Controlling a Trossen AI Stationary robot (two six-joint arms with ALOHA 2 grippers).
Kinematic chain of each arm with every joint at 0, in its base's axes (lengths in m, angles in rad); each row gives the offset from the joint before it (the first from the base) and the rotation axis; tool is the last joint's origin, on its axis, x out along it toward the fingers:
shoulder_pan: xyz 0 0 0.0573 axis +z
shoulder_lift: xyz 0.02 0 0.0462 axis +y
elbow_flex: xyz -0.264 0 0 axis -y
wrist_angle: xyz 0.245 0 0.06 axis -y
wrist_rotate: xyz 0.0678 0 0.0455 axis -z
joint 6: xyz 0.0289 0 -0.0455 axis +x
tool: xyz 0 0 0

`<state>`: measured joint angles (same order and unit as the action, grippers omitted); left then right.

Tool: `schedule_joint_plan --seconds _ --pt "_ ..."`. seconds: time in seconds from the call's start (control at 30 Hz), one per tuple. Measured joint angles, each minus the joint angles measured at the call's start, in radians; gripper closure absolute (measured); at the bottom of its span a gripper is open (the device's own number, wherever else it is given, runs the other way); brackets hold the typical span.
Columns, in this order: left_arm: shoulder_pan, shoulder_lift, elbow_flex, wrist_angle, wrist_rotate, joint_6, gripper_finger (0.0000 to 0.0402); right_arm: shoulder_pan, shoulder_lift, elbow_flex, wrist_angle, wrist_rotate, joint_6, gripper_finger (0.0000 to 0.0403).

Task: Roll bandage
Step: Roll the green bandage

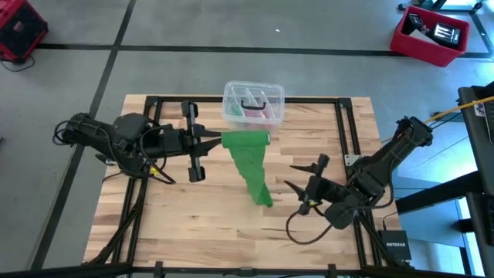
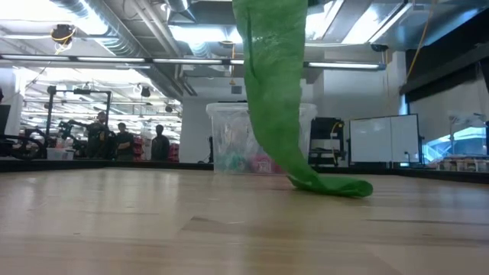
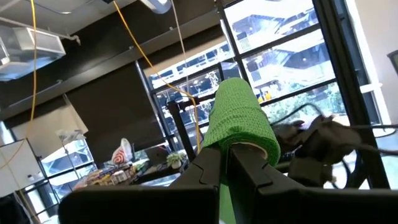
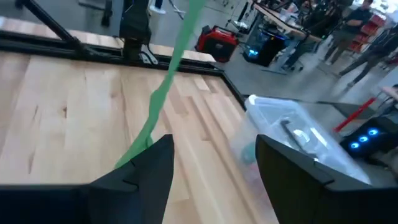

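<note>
Bandage (image 1: 248, 158) roll sits clamped in my left pincer (image 1: 219, 140), raised above the table (image 1: 193, 224), and its green strip hangs down from that pincer until the loose end rests on the wood. My right pincer (image 1: 302, 179) is moving well above the table, to the right of the strip, fingers spread apart and empty, with the clear plastic box (image 1: 253, 103) beyond the roll.
</note>
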<state>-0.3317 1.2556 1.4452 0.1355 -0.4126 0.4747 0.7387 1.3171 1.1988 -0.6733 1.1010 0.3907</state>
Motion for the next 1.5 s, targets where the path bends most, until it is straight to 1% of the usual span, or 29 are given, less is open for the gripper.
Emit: schedule_joint_plan --seconds 0.07,0.17,0.2,0.27,0.37,0.4,0.47,0.6,0.8,0.9,1.03,1.13,1.2,1.37,1.4,1.5 --pt "0.000 0.000 0.000 -0.001 0.000 0.002 0.0400 -0.009 -0.030 -0.089 0.135 0.009 -0.018 0.0176" --pt "0.000 0.000 0.000 0.001 0.000 0.003 0.0400 -0.014 -0.045 -0.207 0.419 0.004 -0.109 0.0176" --pt "0.000 0.000 0.000 0.002 0.001 0.003 0.0400 -0.015 -0.044 -0.235 0.521 -0.010 -0.151 0.0176" --pt "0.000 0.000 0.000 0.001 0.001 0.003 0.0400 -0.018 -0.040 -0.268 0.693 -0.085 -0.246 0.0176" --pt "0.000 0.000 0.000 0.001 0.001 0.003 0.0400 -0.040 -0.026 -0.275 0.797 -0.220 -0.373 0.0176" --pt "0.000 0.000 0.000 0.001 0.001 0.003 0.0400 -0.042 -0.025 -0.271 0.822 -0.251 -0.393 0.0176" --pt "0.000 0.000 0.000 -0.001 0.001 0.004 0.0400 -0.056 -0.026 -0.254 0.879 -0.278 -0.396 0.0176" --pt "0.000 0.000 0.000 -0.008 0.001 0.006 0.0400 -0.091 -0.027 -0.239 0.888 -0.238 -0.377 0.0176" --pt "0.001 0.004 -0.001 -0.023 0.005 0.004 0.0400 -0.180 0.033 -0.238 0.889 -0.285 -0.344 0.0176" --pt "0.001 0.004 -0.001 -0.019 0.018 0.004 0.0400 -0.224 0.069 -0.239 0.891 -0.284 -0.342 0.0176" --pt "0.001 0.004 -0.001 -0.020 0.043 0.000 0.0400 -0.271 0.109 -0.239 0.973 -0.352 -0.347 0.0176" --pt "0.001 0.004 -0.001 -0.020 0.095 -0.005 0.0400 -0.304 0.126 -0.239 1.037 -0.358 -0.393 0.0176" --pt "-0.002 0.004 -0.001 -0.020 0.127 -0.006 0.0400 -0.328 0.129 -0.239 1.046 -0.380 -0.410 0.0176" --pt "-0.002 0.004 -0.001 -0.020 0.133 -0.024 0.0400 -0.356 0.130 -0.239 1.079 -0.538 -0.426 0.0177" --pt "-0.002 0.004 -0.001 -0.020 0.133 -0.025 0.0400 -0.356 0.130 -0.239 1.092 -0.556 -0.435 0.0180" --pt "0.000 0.008 -0.001 -0.019 0.133 -0.024 0.0400 -0.354 0.140 -0.239 1.127 -0.529 -0.485 0.0203"
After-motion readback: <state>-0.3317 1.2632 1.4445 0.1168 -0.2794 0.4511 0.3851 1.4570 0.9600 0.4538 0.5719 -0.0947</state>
